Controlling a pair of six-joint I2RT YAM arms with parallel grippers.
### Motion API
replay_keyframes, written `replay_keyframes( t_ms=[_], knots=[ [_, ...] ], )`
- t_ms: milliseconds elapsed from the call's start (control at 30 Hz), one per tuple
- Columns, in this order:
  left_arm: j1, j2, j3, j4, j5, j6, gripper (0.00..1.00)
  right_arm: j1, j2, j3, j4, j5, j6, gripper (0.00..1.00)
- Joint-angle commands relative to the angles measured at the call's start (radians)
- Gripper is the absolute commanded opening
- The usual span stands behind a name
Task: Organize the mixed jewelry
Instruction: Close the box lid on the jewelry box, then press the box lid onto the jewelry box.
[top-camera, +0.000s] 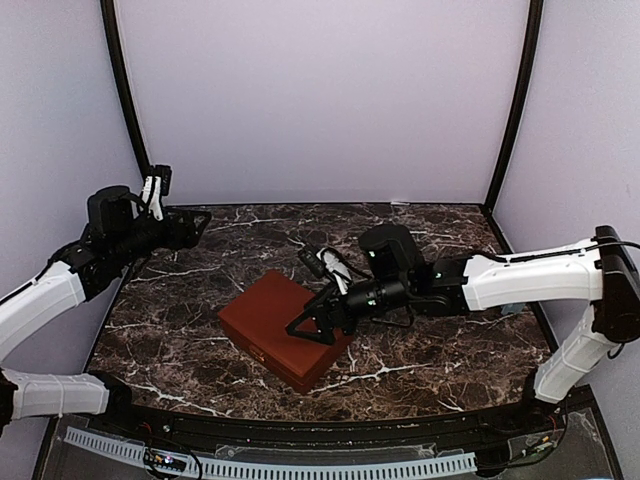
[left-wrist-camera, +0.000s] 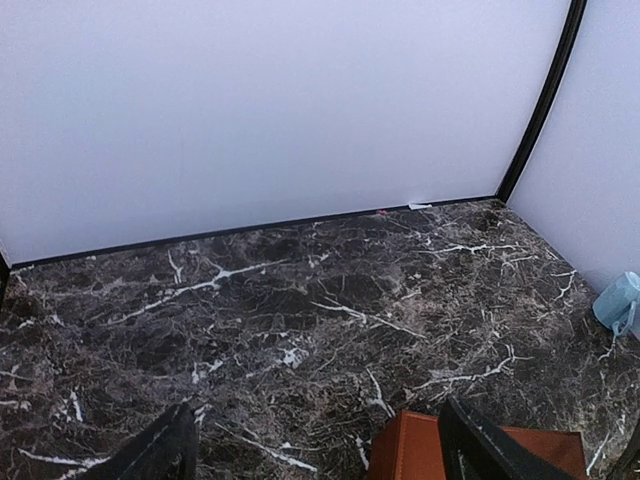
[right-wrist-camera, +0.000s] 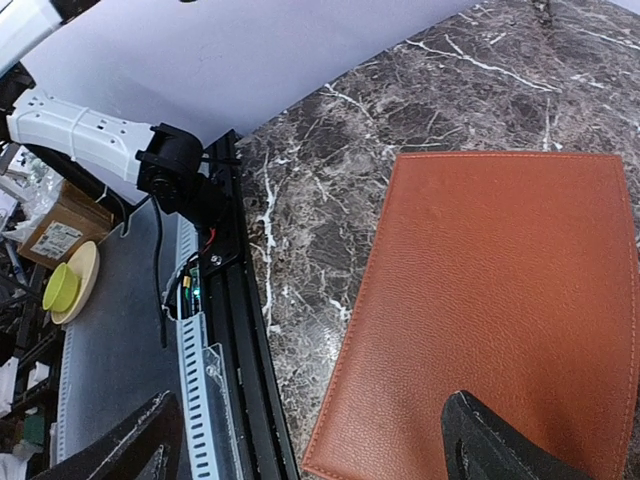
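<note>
Reddish-brown box (top-camera: 268, 318) lies shut on the dark marble table (top-camera: 430, 350), its long axis running diagonally from the left toward the near right. No jewelry shows in any view; judged to be inside the box, unconfirmed. Right gripper (top-camera: 306, 327) hovers low over the box's right end, jaws spread wide and gripping nothing; its wrist view shows the grained top of the box directly beneath and ahead of the fingers. Left gripper (top-camera: 197, 226) hangs raised at the far left, well apart from the box, jaws likewise parted and empty, with the box only at the lower edge of its view. The right arm is plainly the nearer. Assessment: the next move is opening the box, which calls for finding its opening edge first.
</note>
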Motion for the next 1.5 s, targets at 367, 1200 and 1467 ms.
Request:
replay_keyframes(
  t_ms=[367,1200,1467],
  knots=[
    [-0.113,-0.132,-0.333,0.072,0.143,-0.557,0.84,-0.13,0.02,0.019,0.016,0.278,0.099,0.95],
    [-0.186,0.093,-0.422,0.064,0.102,-0.581,0.67,0.023,0.236,0.052,0.08,0.004,0.026,0.48],
    [-0.186,0.151,-0.475,0.065,0.087,-0.605,0.44,0.023,0.322,-0.002,0.094,-0.005,0.063,0.47]
  ],
)
